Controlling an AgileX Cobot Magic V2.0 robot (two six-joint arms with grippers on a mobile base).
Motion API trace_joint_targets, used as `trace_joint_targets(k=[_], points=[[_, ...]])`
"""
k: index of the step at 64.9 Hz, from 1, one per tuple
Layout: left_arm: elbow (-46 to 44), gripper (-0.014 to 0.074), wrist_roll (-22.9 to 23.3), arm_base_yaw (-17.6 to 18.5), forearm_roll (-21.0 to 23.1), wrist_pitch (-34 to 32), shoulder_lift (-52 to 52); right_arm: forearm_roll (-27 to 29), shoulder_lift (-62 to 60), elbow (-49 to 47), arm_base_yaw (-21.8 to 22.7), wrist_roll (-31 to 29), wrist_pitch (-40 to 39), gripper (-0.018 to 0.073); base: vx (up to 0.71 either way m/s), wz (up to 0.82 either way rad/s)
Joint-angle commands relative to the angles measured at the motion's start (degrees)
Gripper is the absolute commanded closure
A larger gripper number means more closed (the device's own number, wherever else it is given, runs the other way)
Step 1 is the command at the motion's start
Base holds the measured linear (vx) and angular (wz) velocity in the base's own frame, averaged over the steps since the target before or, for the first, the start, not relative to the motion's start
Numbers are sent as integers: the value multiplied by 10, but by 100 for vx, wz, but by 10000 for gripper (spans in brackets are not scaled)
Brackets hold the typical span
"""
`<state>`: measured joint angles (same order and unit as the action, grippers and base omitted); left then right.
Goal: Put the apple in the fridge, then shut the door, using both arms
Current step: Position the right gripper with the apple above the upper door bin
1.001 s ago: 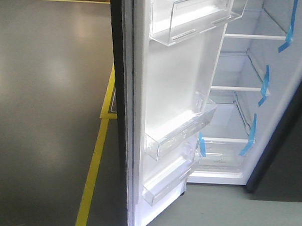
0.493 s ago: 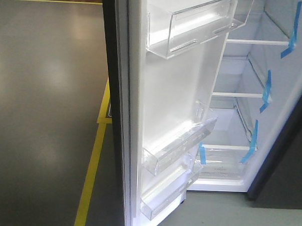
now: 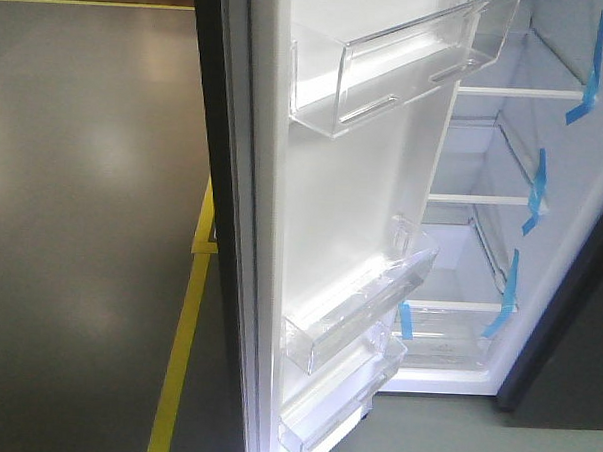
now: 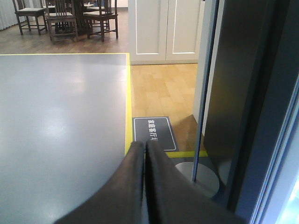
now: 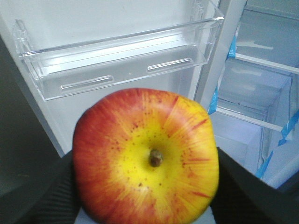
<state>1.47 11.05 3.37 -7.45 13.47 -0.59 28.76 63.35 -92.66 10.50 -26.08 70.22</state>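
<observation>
The floor [image 3: 83,176] was smooth and grey, with a yellow line [image 3: 180,361] running down the lower left of the front view. The fridge [image 3: 564,288] stood at the right with its white inside showing. Its top was cut off by the frame, and so was its right side. The door [image 3: 332,207] stood wide open in the middle, white side out, and its top was cut off too. It had a top bin [image 3: 388,70], a middle bin [image 3: 358,309] and a bottom bin [image 3: 323,417], whose low corner ran out of the picture. Between the door's edge and the wall with blue tape [image 3: 533,191], the glass shelves [image 3: 483,199] had open room above them. No arm showed in the front view. In the left wrist view the left gripper [image 4: 145,151] was pressed closed on nothing. It was low in the frame, beside the door's dark outer side [image 4: 243,93], with wide floor to its left. Far chairs [image 4: 60,18] at the upper left were small and hard to make out. In the right wrist view the apple [image 5: 145,158] filled the middle and its bottom was cut off. The right gripper [image 5: 145,196] clamped it, and only bits of the dark fingers [image 5: 243,191] peeked out at each side. The apple was in front of a door bin [image 5: 121,60], not touching it, with the shelves at the upper right.
</observation>
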Motion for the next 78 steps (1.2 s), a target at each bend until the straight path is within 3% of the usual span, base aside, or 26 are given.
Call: trace_joint_targets(k=[1, 78], points=[[16, 603, 4, -1, 0, -41, -9, 20, -7, -16, 1, -4, -38, 568, 6, -1], [16, 603, 4, -1, 0, -41, -9, 20, -7, -16, 1, -4, -38, 568, 5, -1]])
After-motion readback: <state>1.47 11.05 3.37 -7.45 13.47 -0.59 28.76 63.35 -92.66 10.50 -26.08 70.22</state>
